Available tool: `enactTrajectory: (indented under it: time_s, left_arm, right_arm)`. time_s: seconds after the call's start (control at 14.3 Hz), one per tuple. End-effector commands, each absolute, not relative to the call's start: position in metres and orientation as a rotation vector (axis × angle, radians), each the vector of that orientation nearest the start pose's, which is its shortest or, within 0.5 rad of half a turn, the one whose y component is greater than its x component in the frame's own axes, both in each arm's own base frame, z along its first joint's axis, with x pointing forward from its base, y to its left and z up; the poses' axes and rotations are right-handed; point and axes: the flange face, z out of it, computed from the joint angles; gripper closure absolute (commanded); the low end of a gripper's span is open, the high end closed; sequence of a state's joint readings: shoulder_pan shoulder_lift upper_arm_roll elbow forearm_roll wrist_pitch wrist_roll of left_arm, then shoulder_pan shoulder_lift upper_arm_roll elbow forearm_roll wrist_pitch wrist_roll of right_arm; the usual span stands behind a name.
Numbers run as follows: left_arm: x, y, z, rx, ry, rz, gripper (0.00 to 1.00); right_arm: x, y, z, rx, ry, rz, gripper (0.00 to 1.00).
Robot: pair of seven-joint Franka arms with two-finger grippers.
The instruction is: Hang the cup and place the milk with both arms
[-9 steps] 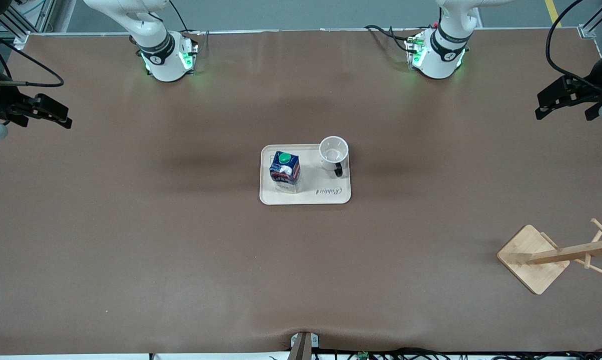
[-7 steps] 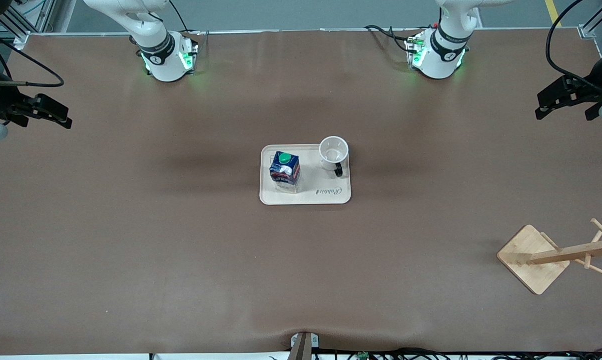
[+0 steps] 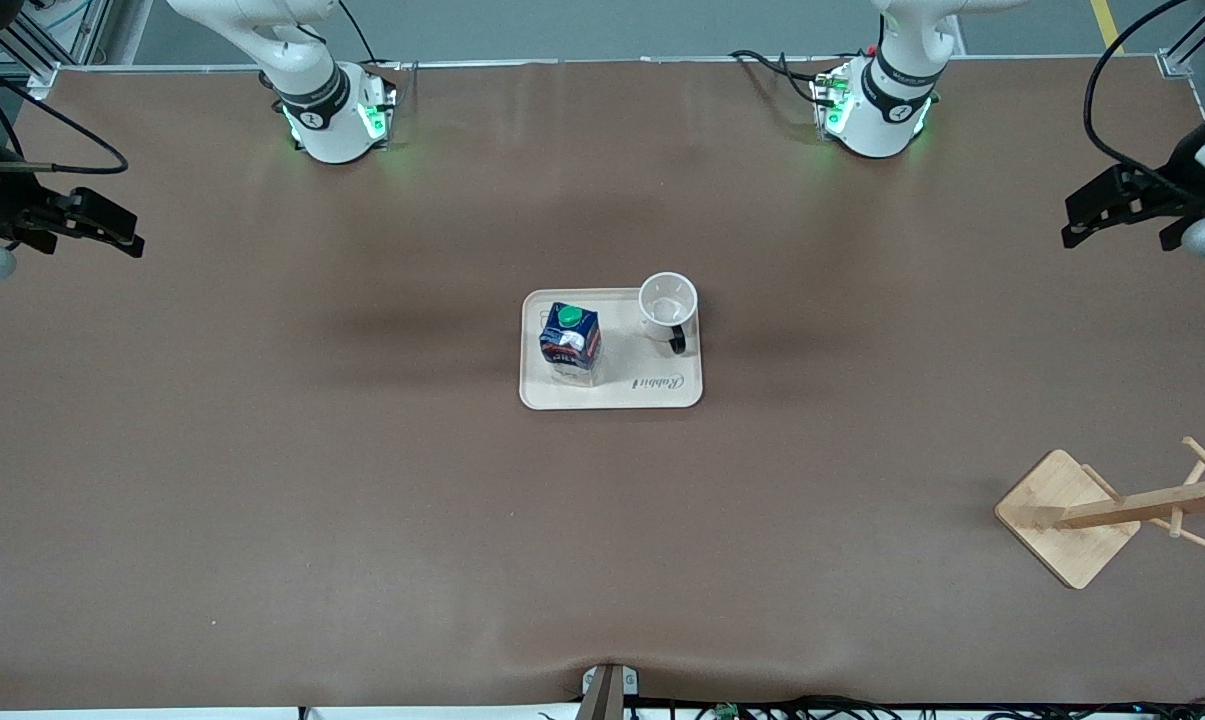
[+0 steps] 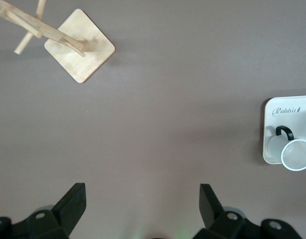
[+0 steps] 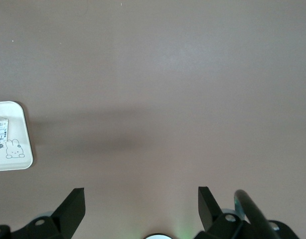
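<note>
The white cup (image 3: pixel 668 305) with its black handle stands upright on a cream tray (image 3: pixel 662 392) at mid-table. The dark-blue milk carton (image 3: pixel 569 343) with a green cap stands beside it on the same tray, toward the right arm's end. My left gripper (image 3: pixel 1122 225) hangs open and empty over the left arm's end of the table. In the left wrist view my left gripper (image 4: pixel 141 199) is over bare mat, well apart from the cup (image 4: pixel 295 153). My right gripper (image 3: pixel 82 232) hangs open and empty over the right arm's end. In the right wrist view my right gripper (image 5: pixel 141 199) shows with the tray's corner (image 5: pixel 16 154).
A wooden cup rack (image 3: pixel 1102 515) with pegs stands at the left arm's end, nearer the front camera than the tray; it also shows in the left wrist view (image 4: pixel 79 46). Brown mat (image 3: pixel 362 480) covers the table. Cables (image 3: pixel 1102 90) hang near the left gripper.
My left gripper has shifted slightly toward the table's middle. The right arm, cup, milk and rack have not moved.
</note>
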State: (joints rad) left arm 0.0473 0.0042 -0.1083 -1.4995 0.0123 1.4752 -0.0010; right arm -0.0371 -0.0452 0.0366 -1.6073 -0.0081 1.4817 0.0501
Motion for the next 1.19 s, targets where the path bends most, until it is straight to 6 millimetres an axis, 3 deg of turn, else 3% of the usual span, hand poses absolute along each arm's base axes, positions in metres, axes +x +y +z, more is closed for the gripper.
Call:
enactTrajectory:
  time_s: [0.0, 0.28, 0.42, 0.63, 0.91, 1.12]
  left_arm:
    - [0.558, -0.039, 0.637, -3.132, 0.104, 0.076, 0.0]
    - [0.572, -0.082, 0.621, -3.06, 0.235, 0.024, 0.0]
    - [0.582, -0.105, 0.601, -3.034, 0.298, 0.038, 0.0]
    - [0.594, -0.122, 0.574, -3.057, 0.218, 0.067, 0.0]
    - [0.591, -0.17, 0.534, -3.078, 0.172, 0.155, 0.0]
    - [0.584, -0.217, 0.505, -3.073, 0.143, 0.174, 0.0]
  right_arm:
    - [0.526, -0.004, 0.627, -3.149, 0.071, 0.111, 0.0]
    - [0.526, -0.003, 0.627, -3.149, 0.068, 0.109, 0.0]
    - [0.526, -0.006, 0.627, -3.149, 0.076, 0.111, 0.0]
    - [0.528, -0.013, 0.628, -3.129, 0.103, 0.099, 0.0]
    - [0.528, -0.015, 0.628, -3.129, 0.107, 0.094, 0.0]
    - [0.53, -0.013, 0.628, -3.127, 0.1, 0.091, 0.0]
